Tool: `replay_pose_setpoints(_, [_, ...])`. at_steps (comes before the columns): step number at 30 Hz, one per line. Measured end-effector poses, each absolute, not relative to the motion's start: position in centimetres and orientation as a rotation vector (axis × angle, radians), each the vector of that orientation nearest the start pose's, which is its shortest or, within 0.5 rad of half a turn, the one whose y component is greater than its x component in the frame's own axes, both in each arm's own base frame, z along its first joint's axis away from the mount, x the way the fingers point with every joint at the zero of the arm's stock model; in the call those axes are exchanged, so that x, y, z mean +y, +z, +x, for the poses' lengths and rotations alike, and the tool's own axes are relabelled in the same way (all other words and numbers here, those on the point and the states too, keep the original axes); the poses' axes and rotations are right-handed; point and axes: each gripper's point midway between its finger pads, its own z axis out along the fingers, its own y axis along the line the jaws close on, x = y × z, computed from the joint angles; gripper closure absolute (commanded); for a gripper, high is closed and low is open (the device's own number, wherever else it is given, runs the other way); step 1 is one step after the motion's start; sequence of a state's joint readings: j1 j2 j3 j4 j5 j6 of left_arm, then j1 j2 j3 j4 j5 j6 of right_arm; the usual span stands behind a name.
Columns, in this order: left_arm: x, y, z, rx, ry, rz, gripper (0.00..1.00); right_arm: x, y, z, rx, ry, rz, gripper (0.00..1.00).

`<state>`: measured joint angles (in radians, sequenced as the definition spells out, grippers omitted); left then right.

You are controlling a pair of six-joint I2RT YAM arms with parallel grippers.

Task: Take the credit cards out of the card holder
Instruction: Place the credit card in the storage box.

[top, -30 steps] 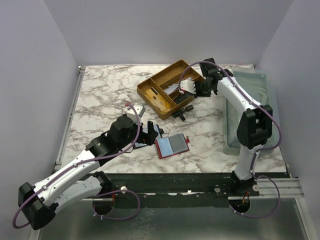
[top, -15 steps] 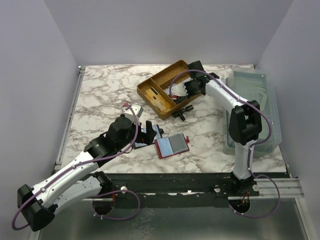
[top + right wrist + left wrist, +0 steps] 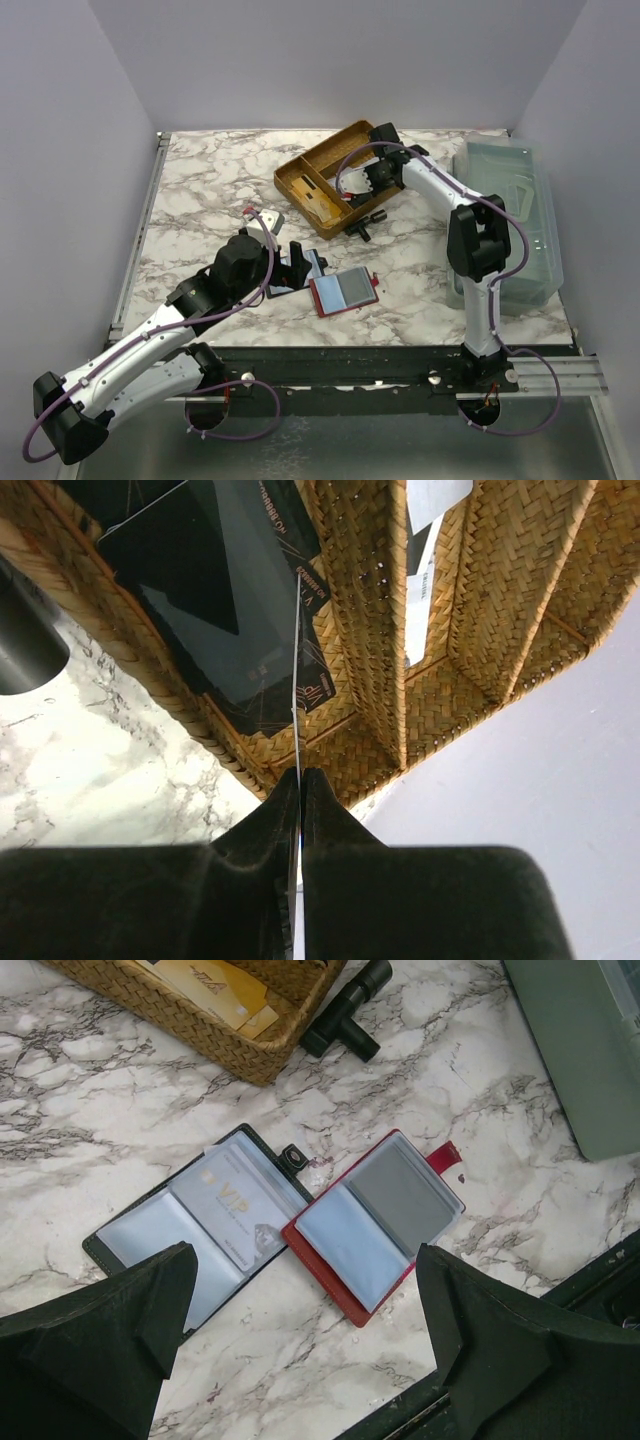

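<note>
Plainly, the risk sits at both ends of the table. Our right gripper [image 3: 300,780] is pinched shut on a thin flat card [image 3: 298,660] that we see only edge-on. It is held upright above the golden-brown woven basket [image 3: 510,590], close to the ridge of its woven divider [image 3: 370,610]. If we let go here, the card may strike that ridge and tip into either compartment. It may also lean on edge against a wall rather than lie flat on the dark card [image 3: 210,610] on the basket floor. It could even cling to a pad for a moment and drop askew.

Our left gripper [image 3: 305,1280] hangs with its jaws spread wide and holding nothing. Below it are the open black card holder [image 3: 195,1230] and the open red card holder [image 3: 375,1220], lying corner to corner on the white-and-grey marbled table [image 3: 480,1090] (touching, as far as we can tell). The credit cards [image 3: 235,1200] not yet taken sit in the clear sleeves: a pale one marked VIP in the black holder, grey-blue faces in the red.

We judge the next pick awkward. A card lying flat in a slick sleeve gives the fingers little edge to catch. A closing jaw may drag the whole holder across the smooth stone and shove its neighbour along. Coming down between the two could catch both covers.
</note>
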<state>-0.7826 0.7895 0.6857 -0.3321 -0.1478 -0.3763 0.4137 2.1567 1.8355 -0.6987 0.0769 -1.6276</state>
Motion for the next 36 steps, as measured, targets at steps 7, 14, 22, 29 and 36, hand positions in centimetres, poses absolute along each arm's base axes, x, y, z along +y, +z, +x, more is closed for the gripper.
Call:
replay_pose_setpoints(7, [-19.9,19.5,21.6,2.023,-0.587,0.316,0.01,17.6,10.4,53.2,1.416,-0.528,-2.282,0.9])
replay_pose_setpoints(14, [-19.8,19.5,21.5,2.021,-0.588,0.315,0.01,18.1,9.7,54.2,1.427,-0.536,-2.282,0.64])
replay_pose_setpoints(22, [-19.6,20.0,21.5,2.002,-0.59,0.304,0.01,18.5,11.8,57.1,1.495,-0.634,-2.068,0.62])
replay_pose_setpoints(29, [-19.5,20.4,21.3,1.985,-0.605,0.293,0.01,20.1,14.4,56.7,1.658,-0.456,-1.755,0.55])
replay_pose_setpoints(36, [-20.3,20.5,20.9,1.966,-0.688,0.274,0.01,23.3,20.8,46.1,1.775,0.149,-1.431,0.44])
